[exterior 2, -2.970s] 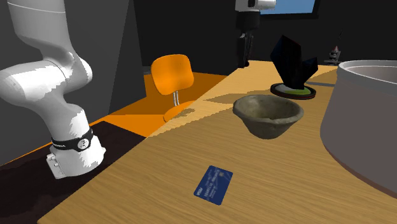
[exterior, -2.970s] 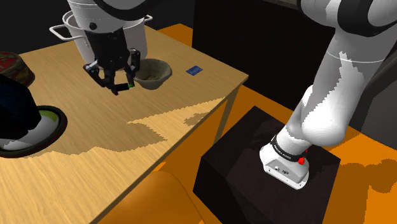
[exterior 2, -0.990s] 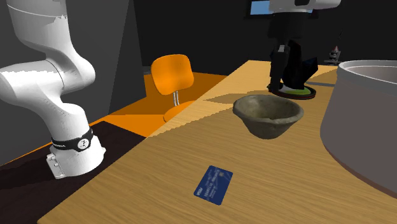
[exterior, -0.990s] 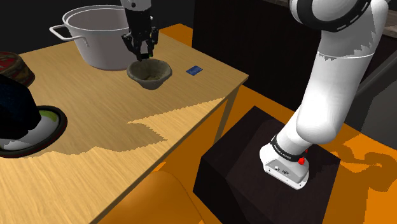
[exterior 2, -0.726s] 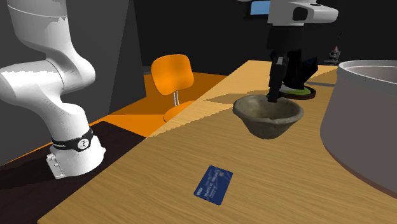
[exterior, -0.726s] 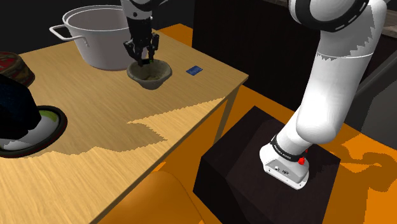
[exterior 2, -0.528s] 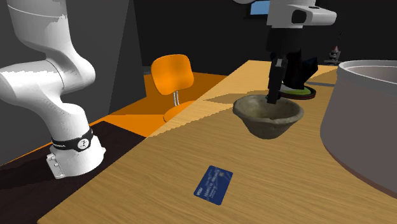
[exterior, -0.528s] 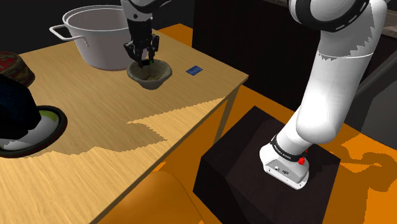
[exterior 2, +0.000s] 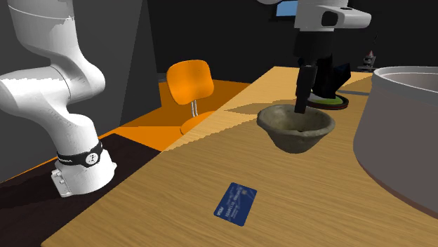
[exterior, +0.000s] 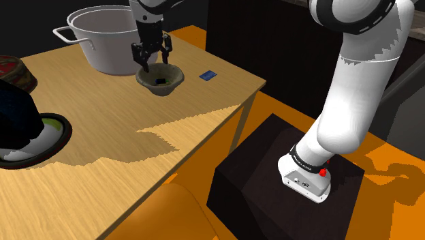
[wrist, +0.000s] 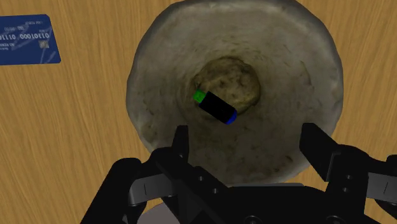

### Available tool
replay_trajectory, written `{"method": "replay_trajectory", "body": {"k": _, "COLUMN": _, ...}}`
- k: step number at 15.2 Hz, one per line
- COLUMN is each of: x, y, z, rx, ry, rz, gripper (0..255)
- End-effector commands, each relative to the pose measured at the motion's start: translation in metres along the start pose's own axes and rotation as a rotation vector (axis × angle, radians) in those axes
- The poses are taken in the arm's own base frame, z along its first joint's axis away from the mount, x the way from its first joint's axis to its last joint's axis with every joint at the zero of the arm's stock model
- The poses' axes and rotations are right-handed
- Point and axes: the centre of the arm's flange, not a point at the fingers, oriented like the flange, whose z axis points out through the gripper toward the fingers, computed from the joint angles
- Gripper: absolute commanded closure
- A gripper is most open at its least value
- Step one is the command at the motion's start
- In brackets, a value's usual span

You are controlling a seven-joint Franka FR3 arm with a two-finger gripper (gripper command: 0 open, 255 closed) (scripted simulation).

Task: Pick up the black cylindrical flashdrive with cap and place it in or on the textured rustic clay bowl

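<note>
Fingers (wrist: 182, 147) spread apart, nothing clasped | black flash drive (wrist: 215, 107) is seen lying at the bottom of the clay bowl (wrist: 153, 137), directly beneath the gripper (wrist: 247, 137) | placement is judged done; a straight lift-off is favoured.

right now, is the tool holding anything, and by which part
Nothing is held: the tool is open above the bowl, with the flash drive lying loose inside it.

The black two-finger tool (wrist: 247, 133) hangs over a rough, mottled grey-brown clay bowl (wrist: 159, 108), its fingers standing wide apart and touching nothing. A short black cylindrical flashdrive (wrist: 215, 107) with green and blue ends lies in the bowl's hollow. A blue card (wrist: 28, 39) lies on the wooden table (wrist: 63, 140), near the bowl.
</note>
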Motion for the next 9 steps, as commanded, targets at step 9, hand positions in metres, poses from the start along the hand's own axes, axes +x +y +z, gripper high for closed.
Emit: {"method": "replay_trajectory", "body": {"k": 9, "x": 0.0, "y": 0.0, "z": -0.05, "rx": 0.0, "ry": 0.0, "rz": 0.0, "gripper": 0}}
